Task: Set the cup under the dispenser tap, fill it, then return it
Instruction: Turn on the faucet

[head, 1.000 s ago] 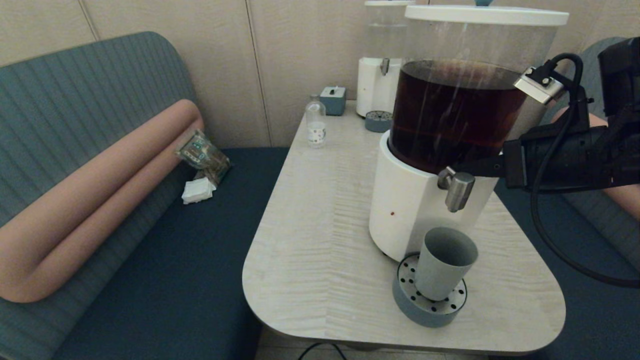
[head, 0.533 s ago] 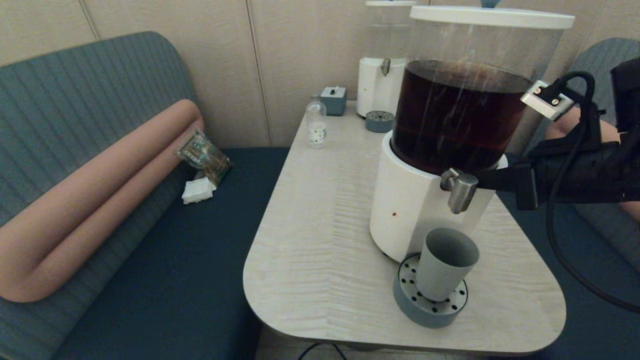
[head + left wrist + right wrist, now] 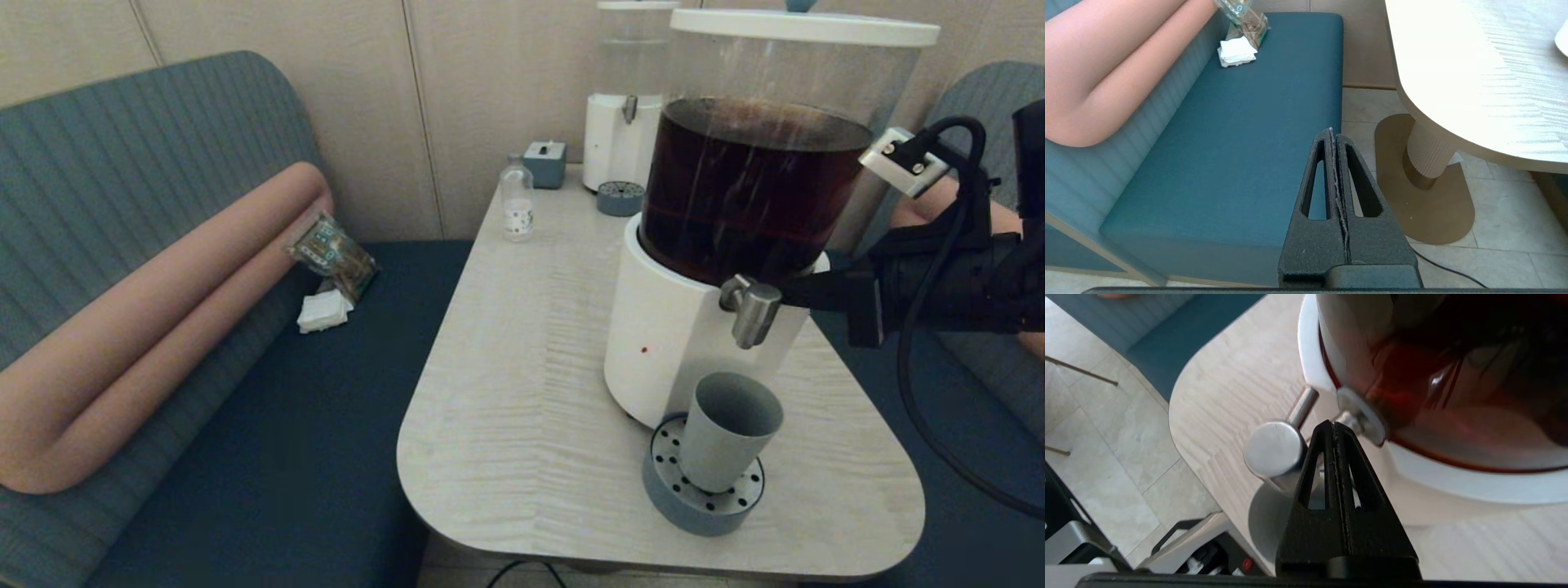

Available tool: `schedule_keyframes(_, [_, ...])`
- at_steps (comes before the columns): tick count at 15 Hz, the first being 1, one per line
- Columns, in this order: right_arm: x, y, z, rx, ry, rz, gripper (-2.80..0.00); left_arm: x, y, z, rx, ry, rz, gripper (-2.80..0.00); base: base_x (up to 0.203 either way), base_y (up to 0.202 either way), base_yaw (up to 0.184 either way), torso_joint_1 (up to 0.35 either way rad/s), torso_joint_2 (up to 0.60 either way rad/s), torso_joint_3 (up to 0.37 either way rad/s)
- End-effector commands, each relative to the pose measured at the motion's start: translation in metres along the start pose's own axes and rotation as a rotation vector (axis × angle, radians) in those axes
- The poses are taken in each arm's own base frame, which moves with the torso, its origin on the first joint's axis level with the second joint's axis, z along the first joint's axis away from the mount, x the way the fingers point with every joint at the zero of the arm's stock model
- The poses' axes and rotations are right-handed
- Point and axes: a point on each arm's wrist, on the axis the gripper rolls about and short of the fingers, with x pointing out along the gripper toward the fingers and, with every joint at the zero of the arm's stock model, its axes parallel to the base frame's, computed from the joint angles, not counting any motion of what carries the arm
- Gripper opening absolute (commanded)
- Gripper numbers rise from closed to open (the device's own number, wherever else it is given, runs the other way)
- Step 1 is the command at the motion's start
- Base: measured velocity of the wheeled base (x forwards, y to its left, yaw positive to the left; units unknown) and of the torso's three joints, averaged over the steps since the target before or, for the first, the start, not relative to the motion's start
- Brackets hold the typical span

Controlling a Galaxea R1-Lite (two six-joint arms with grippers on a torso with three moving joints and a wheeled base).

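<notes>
Right hand [image 3: 790, 292] pinched closed beside dispenser tap [image 3: 749, 308], cup [image 3: 726, 430] beneath, no legible writing

Pale wood-grain table [image 3: 522, 392], rounded corners, single ribbed pedestal leg [image 3: 1427, 153] on oval base plate. Landmark: big dispenser [image 3: 694, 327], white base, standing on table toward its right side. Round perforated drip tray [image 3: 663, 490] on table, touching front of dispenser base. Small clear bottle [image 3: 515, 200] on table, well behind-left of dispenser. Small grey-blue box [image 3: 544, 163] behind that. Second dispenser [image 3: 618, 139] far behind, own small drip tray [image 3: 618, 198] before it.
</notes>
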Motion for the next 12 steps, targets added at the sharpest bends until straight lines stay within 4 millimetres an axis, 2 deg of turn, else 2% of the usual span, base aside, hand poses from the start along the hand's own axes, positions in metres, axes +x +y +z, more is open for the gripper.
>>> schedule_keyframes(1, [-0.0013,0.0009,0.0021,-0.009,-0.017,0.003,-2.8,0.0002,0.0,-0.0003,-0.001,0.002,0.001,-2.8,0.0,0.0,0.0,0.0,0.0,0.0])
schedule_keyframes(12, [-0.0019,0.005,0.0049,-0.03,-0.057,0.058,-2.8,0.0002,0.0,-0.0003,-0.001,0.002,0.001,-2.8,0.0,0.0,0.0,0.0,0.0,0.0])
